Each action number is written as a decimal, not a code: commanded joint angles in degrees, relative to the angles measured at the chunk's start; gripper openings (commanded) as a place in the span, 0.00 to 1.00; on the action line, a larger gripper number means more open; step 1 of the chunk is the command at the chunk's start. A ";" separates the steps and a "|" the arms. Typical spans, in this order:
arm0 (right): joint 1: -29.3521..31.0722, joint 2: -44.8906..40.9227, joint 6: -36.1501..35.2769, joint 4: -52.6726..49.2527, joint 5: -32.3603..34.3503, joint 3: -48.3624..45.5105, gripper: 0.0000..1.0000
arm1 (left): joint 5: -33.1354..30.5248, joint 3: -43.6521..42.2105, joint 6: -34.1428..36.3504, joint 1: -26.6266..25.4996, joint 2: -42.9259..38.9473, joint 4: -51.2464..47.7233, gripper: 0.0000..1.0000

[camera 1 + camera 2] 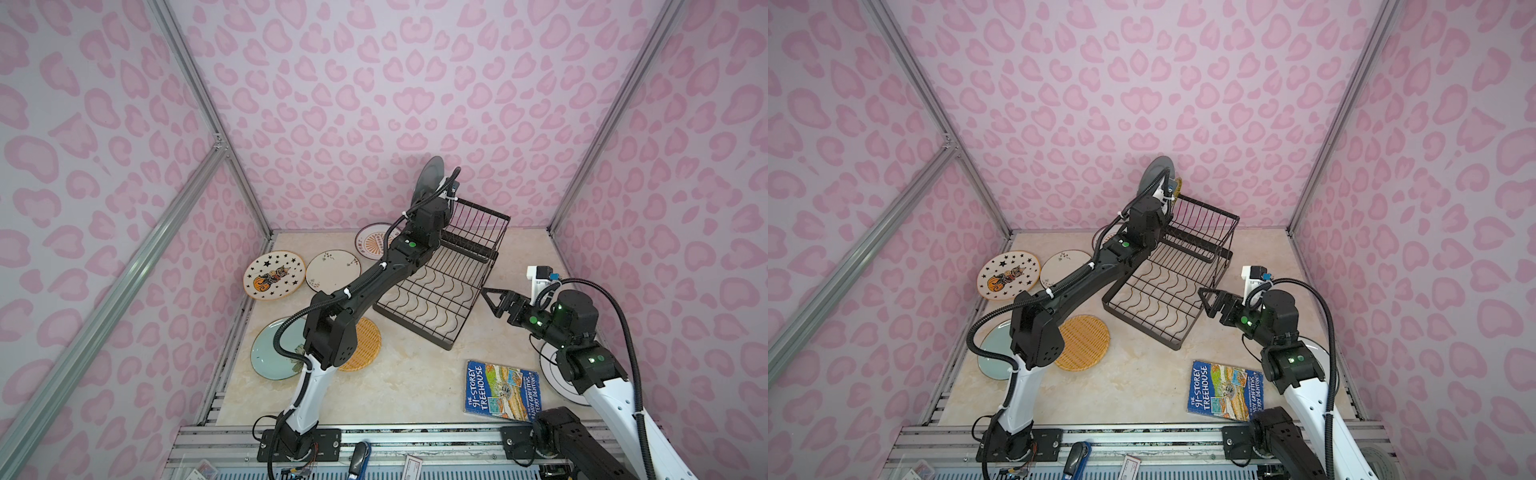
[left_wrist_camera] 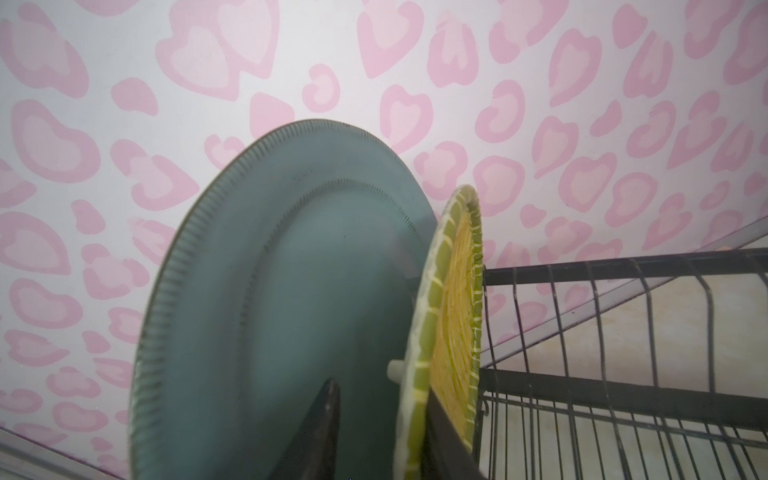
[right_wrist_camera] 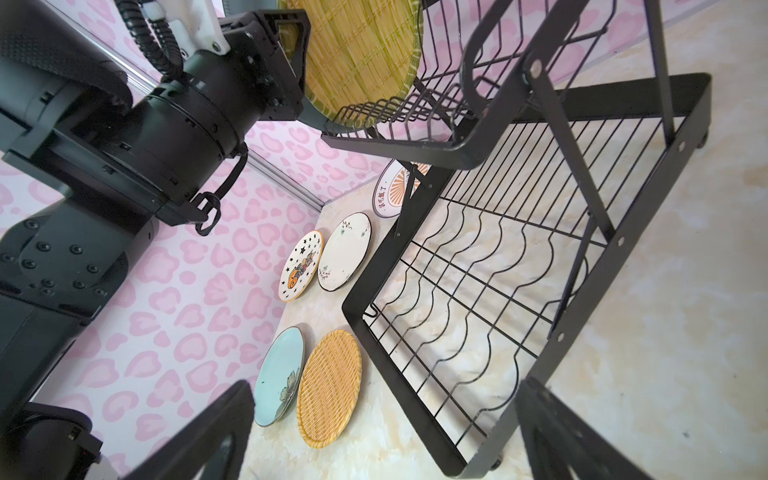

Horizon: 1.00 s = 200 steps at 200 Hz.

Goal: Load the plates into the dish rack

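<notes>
Black wire dish rack at the middle of the table: raised basket toward the far edge, flat tray nearer the front. On edge at the basket's left end, yellow woven plate, rim down among its wires. Just beyond it, also upright, teal-grey plate; foot hidden, slot not determinable. Straddling the yellow rim, left gripper: jaws apart, one finger clear of the plate on the teal side, the other at the woven face. Hovering at the tray's right edge, right gripper, jaws spread wide and empty. Flat by the table's left edge, star plate, sprig plate just beside it toward the rack. Nearer the front, pale green floral plate and orange woven plate side by side, both partly under the left arm. Near the far edge, sunburst plate, half hidden by that arm. By the right edge, ring plate, mostly under the right arm. Toward the front right corner, blue book.
</notes>
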 commanded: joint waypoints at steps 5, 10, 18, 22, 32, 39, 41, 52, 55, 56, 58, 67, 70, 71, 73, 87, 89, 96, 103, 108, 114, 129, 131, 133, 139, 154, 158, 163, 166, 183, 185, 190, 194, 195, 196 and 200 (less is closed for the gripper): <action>-0.01 0.03 0.77 2.77 -0.98 -0.43 0.98 | -0.24 -0.71 -1.34 -0.03 -5.12 0.95 0.35; 0.02 -0.03 0.85 2.77 -1.07 -0.48 0.98 | -0.29 -0.71 -1.39 -0.08 -5.17 0.93 0.35; 0.02 -0.06 0.96 2.90 -1.09 -0.57 0.98 | -0.49 -0.71 -1.31 -0.05 -5.28 0.95 0.35; 0.02 -0.07 0.98 2.86 -1.14 -0.62 0.98 | -0.70 -0.71 -1.17 -0.06 -5.28 1.12 0.35; 0.02 -0.23 1.12 3.01 -1.16 -0.57 0.98 | -1.31 -0.66 -0.83 -0.08 -5.26 1.69 0.41; 0.02 -0.27 1.16 2.95 -1.22 -0.63 0.98 | -1.72 -0.49 -0.62 -0.07 -5.13 2.04 0.42; 0.02 -0.25 1.21 2.95 -1.24 -0.59 0.98 | -1.80 -0.41 -0.54 -0.01 -5.09 2.01 0.43; 0.00 -0.38 1.16 2.94 -1.25 -0.58 0.98 | -2.38 -0.02 -0.36 0.01 -4.91 2.11 0.46; 0.02 -0.46 1.21 2.79 -1.25 -0.55 0.98 | -2.51 0.04 -0.34 0.01 -4.91 2.13 0.46; 0.02 -0.49 1.18 2.82 -1.25 -0.56 0.98 | -2.56 0.06 -0.33 0.01 -4.86 2.11 0.47; 0.02 -0.44 1.17 2.81 -1.25 -0.57 0.98 | -2.67 0.12 -0.33 0.01 -4.83 2.10 0.47; 0.02 -0.55 1.16 2.73 -1.22 -0.58 0.98 | -2.90 0.14 -0.42 0.01 -4.95 2.34 0.48; 0.02 -0.58 1.16 2.68 -1.24 -0.58 0.98 | -2.88 0.17 -0.42 0.02 -4.99 2.38 0.49; 0.02 -0.55 1.16 2.68 -1.25 -0.62 0.98 | -2.88 0.17 -0.42 0.06 -4.99 2.41 0.49; 0.02 -0.61 1.16 2.62 -1.25 -0.65 0.98 | -2.88 0.17 -0.42 0.09 -5.04 2.43 0.50; 0.02 -0.65 1.16 2.61 -1.15 -0.63 0.98 | -3.05 0.25 -0.51 0.01 -5.26 2.55 0.52; 0.02 -0.68 1.18 2.66 -1.11 -0.59 0.98 | -3.12 0.26 -0.46 0.01 -5.26 2.60 0.52; 0.02 -0.64 1.16 2.68 -1.07 -0.65 0.98 | -3.63 0.41 -0.42 0.01 -5.26 2.77 0.52; 0.01 -0.65 1.24 2.82 -1.07 -0.67 0.98 | -4.09 0.58 -0.38 0.01 -5.26 2.92 0.53; 0.02 -0.67 1.25 2.89 -1.07 -0.66 0.98 | -4.26 0.65 -0.34 0.09 -5.30 3.05 0.52; 0.03 -0.66 1.25 2.94 -1.07 -0.60 0.98 | -4.45 0.76 -0.33 0.14 -5.26 3.06 0.52; -0.02 -0.61 1.33 2.86 -1.08 -0.75 0.98 | -5.36 0.78 -0.16 0.23 -5.35 3.58 0.52; 0.01 -0.67 1.34 2.90 -1.07 -0.66 0.98 | -5.48 0.74 -0.16 0.24 -5.35 3.69 0.52; -0.02 -0.68 1.34 2.93 -1.07 -0.69 0.98 | -5.53 0.78 -0.11 0.20 -5.41 3.74 0.52; 0.01 -0.60 1.34 2.88 -1.07 -0.73 0.98 | -5.78 0.72 -0.10 0.27 -5.43 3.76 0.52; 0.04 -0.61 1.38 2.90 -1.07 -0.79 0.98 | -6.22 0.78 -0.07 0.28 -5.69 3.88 0.53; 0.03 -0.72 1.41 2.89 -1.09 -0.77 0.98 | -6.39 0.79 -0.07 0.30 -5.79 3.86 0.53; 0.02 -0.68 1.42 2.92 -1.07 -0.84 0.98 | -6.63 0.78 -0.07 0.35 -5.85 3.95 0.53; 0.04 -0.68 1.42 2.87 -1.07 -0.84 0.98 | -6.73 0.72 -0.07 0.40 -5.89 3.99 0.53; 0.03 -0.71 1.51 2.95 -1.07 -0.84 0.98 | -7.09 0.74 -0.14 0.49 -6.18 4.05 0.54; 0.02 -0.69 1.51 2.95 -1.07 -0.84 0.98 | -7.05 0.71 -0.15 0.48 -6.21 4.03 0.54; 0.02 -0.77 1.54 2.98 -0.98 -0.88 0.98 | -7.04 0.70 -0.24 0.49 -6.29 3.88 0.54; 0.02 -0.67 1.51 2.95 -0.98 -0.80 0.98 | -7.01 0.72 -0.29 0.51 -6.39 3.81 0.55; 0.02 -0.72 1.51 2.95 -0.98 -0.78 0.98 | -6.97 0.71 -0.31 0.52 -6.40 3.78 0.55; 0.02 -0.70 1.51 2.95 -0.98 -0.76 0.98 | -6.94 0.70 -0.32 0.48 -6.44 3.77 0.55; 0.02 -0.66 1.51 2.99 -0.98 -0.83 0.98 | -6.82 0.70 -0.41 0.49 -6.56 3.54 0.55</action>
